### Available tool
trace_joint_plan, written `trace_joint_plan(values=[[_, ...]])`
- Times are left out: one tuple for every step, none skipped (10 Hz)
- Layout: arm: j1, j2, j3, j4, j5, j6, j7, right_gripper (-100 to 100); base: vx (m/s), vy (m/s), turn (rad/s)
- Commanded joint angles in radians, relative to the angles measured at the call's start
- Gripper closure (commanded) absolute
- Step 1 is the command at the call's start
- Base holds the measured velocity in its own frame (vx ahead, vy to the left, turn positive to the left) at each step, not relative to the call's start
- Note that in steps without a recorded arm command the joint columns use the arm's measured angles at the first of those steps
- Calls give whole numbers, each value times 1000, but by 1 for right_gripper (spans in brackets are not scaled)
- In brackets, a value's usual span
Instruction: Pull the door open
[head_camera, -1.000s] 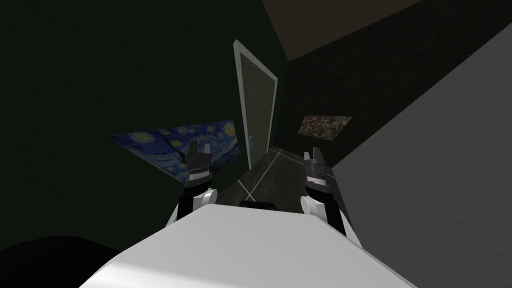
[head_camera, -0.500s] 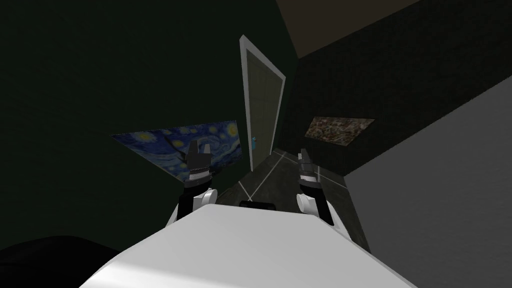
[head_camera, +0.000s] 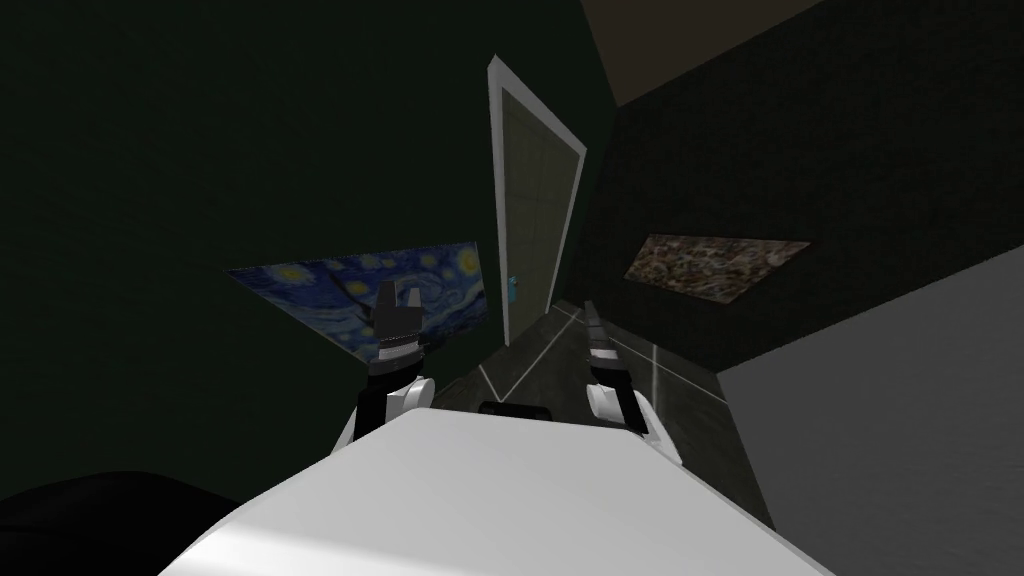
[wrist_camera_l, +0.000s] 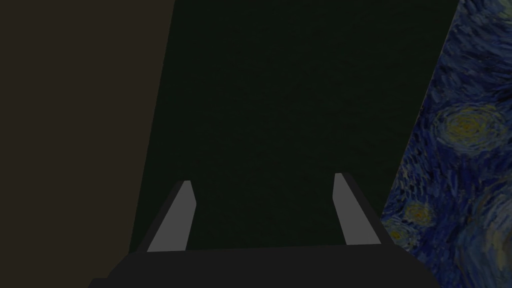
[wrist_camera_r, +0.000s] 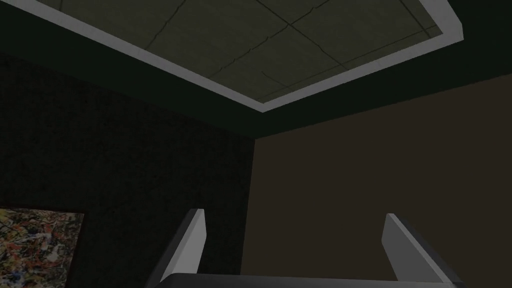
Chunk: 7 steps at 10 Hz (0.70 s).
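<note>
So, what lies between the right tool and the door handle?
Bare dark floor, in the head view; the right tool is apart from the blue handle.

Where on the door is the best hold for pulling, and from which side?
Probably the small blue handle at the door's edge beside the starry painting; it juts toward me, so the open right gripper should approach from the corridor side.

Open floor (head_camera: 545, 352) leads to the door (head_camera: 530, 200) between dark walls (head_camera: 250, 150).
</note>
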Motion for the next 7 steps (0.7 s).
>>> trace_joint_plan(values=[[-28,-6,13,47,36,11,43,-100,146,-86,181],[-39,-9,17,67,49,13,59,-100,137,-87,195],[-50,-11,22,88,63,15,75,-100,104,-58,143],[-61,-14,26,108,76,17,91,-100,79,-47,113],[-72,-16,31,129,90,19,107,-100,79,-52,116],[-83,-19,36,150,104,21,124,-100,89,-49,131],[-95,-21,40,171,118,23,140,-100,91,-52,151]])
